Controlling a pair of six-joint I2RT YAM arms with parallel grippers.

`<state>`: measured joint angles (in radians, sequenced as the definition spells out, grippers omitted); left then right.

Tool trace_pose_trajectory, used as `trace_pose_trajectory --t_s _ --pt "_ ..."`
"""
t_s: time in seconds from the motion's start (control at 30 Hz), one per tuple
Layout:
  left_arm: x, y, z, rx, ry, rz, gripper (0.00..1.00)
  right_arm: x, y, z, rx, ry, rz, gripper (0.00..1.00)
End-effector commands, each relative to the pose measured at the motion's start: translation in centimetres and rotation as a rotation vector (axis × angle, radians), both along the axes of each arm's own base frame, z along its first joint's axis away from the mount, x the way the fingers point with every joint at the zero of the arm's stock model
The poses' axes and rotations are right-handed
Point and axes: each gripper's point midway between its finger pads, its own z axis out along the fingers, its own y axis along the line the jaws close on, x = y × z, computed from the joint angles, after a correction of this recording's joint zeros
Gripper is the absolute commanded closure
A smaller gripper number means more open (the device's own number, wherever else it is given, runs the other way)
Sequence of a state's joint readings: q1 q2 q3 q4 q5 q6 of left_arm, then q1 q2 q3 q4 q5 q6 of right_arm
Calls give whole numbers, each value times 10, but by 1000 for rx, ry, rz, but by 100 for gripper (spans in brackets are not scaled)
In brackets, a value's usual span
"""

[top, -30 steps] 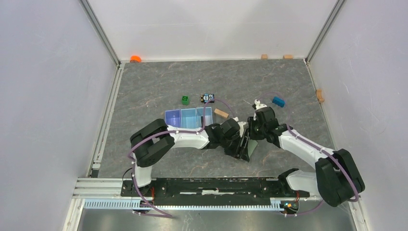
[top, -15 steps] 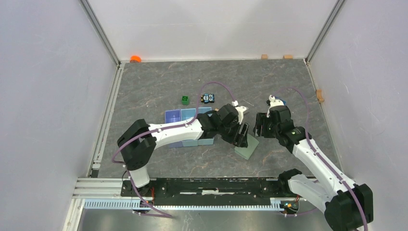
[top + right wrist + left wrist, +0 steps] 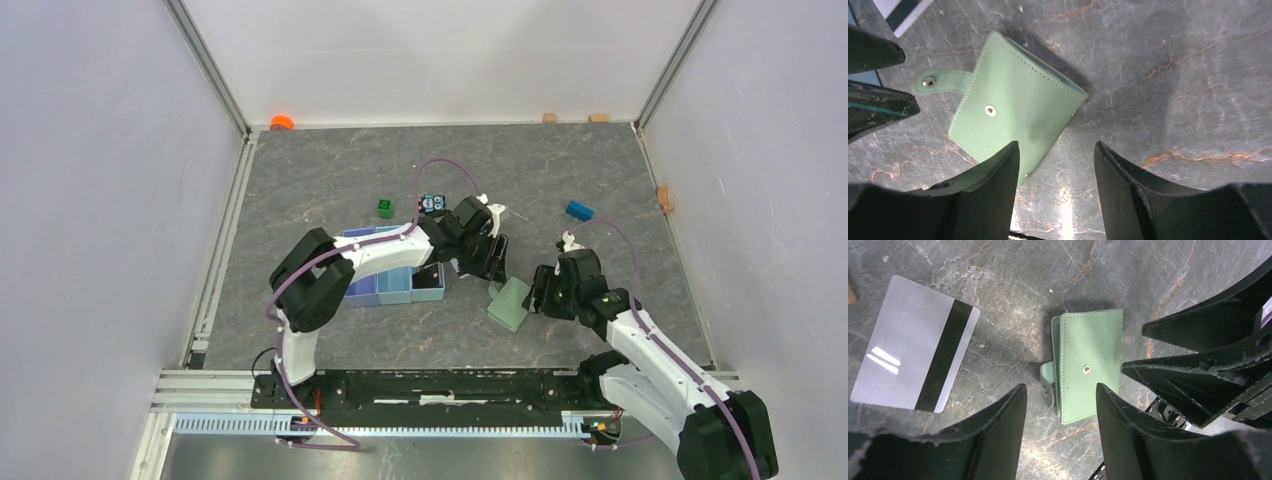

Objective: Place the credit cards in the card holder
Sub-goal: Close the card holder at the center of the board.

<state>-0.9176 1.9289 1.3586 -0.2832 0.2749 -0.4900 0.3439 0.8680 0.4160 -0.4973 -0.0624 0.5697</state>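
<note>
My left gripper hangs with its jaws spread wide and nothing between them, poised above the card holder, as seen through the left wrist camera. The sage-green holder lies flat and folded shut on the grey marbled table. Its snap tab sticks out loose from one edge, unfastened.

To one side of the holder, apart from it, a silver-grey credit card with a dark stripe rests flat on the table. I can make out only this one card; whether others lie under the arms I cannot tell.

My right gripper is likewise parted wide and empty, hovering at the holder's right-hand side. Its wrist camera looks down past two black fingers onto the holder, with a corner of the striped card at the top of that view. The two grippers face each other closely across the holder, neither touching it as far as I can see.

From the overhead camera, the left arm stretches across the light blue tray, covering much of it. Farther back on the table sit a green cube, a small blue-and-black toy and a blue block, well apart from the grippers. An orange object rests at the back left corner.
</note>
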Motion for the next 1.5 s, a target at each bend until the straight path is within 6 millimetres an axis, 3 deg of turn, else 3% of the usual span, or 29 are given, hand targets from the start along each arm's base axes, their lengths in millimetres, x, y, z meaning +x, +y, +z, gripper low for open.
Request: trace_pose_trajectory --t_s 0.0,0.47,0.83,1.07,1.3,1.47 --pt "0 -13 4 -25 -6 -70 42 2 16 1 119 -17 -21 39" --pt "-4 1 -8 31 3 -59 68 -2 20 -20 143 15 -24 42" --pt "-6 10 -18 77 8 -58 69 0 17 -20 121 12 -27 42" --pt "-8 7 -20 65 16 -71 78 -2 16 -25 112 21 -25 43" --pt "-9 4 -22 46 25 -81 97 -3 13 -32 96 31 -29 43" --pt "-13 -4 -23 -5 42 -96 98 -3 3 -39 25 39 -26 45"
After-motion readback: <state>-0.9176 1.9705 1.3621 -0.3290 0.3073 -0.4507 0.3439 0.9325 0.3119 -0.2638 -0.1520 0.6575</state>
